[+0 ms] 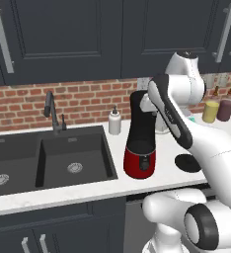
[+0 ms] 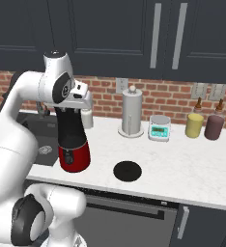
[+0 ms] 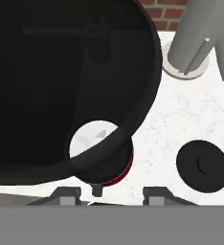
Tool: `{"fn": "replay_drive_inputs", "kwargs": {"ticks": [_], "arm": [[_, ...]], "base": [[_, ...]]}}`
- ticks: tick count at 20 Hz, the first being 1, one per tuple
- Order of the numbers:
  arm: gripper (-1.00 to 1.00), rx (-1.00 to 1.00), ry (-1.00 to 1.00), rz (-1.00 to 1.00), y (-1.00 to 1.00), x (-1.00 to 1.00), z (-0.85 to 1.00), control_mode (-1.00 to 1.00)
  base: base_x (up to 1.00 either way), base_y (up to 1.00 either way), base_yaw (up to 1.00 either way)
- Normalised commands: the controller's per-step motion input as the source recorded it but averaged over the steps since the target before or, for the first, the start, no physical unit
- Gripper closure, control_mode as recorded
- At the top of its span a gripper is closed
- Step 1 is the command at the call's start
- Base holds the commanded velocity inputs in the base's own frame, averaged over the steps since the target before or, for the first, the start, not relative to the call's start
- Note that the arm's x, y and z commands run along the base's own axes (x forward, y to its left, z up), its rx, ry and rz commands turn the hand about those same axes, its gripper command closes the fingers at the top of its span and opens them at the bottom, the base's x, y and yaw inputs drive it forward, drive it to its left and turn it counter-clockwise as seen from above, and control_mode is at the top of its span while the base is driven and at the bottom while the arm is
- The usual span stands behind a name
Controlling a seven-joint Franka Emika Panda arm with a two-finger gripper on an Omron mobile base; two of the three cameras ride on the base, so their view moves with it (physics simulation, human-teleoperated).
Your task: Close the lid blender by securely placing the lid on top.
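1. The blender (image 1: 140,143), a black jar on a glossy red base, stands on the white worktop (image 2: 192,166) just beside the dark sink (image 1: 48,158). Its top is open, and the hand view looks straight down into the dark jar.
2. The lid (image 2: 127,171), a flat black disc with a low central knob, lies on the worktop to the right of the blender, apart from it and near the front edge. In the left base view the robot's forearm cuts off part of it.
3. The hand (image 2: 76,107) hangs right at the blender's open rim. In both base views the wrist and the jar hide the fingertips, and in the hand view only two grey stubs show at the bottom; the hand seems to carry nothing, but whether its fingers are spread or closed cannot be told.
4. A white pump bottle (image 1: 115,121) stands behind the blender against the brick wall; in the right base view the hand hides only its top.
5. Further right stand a grey upright cylinder (image 2: 132,116) on a round foot, a small kitchen scale (image 2: 160,128) with a teal display too small to read, and a yellow bottle (image 2: 194,123) and a dark purple bottle (image 2: 214,125).
6. No brand or label can be read anywhere.
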Motion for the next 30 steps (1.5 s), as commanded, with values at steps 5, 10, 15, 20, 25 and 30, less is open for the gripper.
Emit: {"fn": "replay_drive_inputs", "kwargs": {"ticks": [5, 10, 15, 20, 25, 30], "arm": [[-1.00, 0.00, 0.00, -0.01, -0.30, -0.25, -0.02, -1.00], [-1.00, 0.05, 0.00, -0.23, -1.00, -0.64, -0.31, -1.00], [-1.00, 0.05, 0.07, -0.34, -1.00, -0.43, -0.46, -1.00], [-1.00, -0.01, 0.20, -0.33, -0.96, 0.00, -0.57, -1.00], [-1.00, -0.03, 0.06, -0.08, -0.29, 0.13, -0.37, -1.00], [-1.00, 0.00, -0.02, 0.01, -0.02, 0.17, -0.17, -1.00]], "base": [[0.00, 0.00, 0.00], [0.00, 0.00, 0.00], [0.00, 0.00, 0.00], [0.00, 0.00, 0.00], [0.00, 0.00, 0.00], [0.00, 0.00, 0.00]]}}
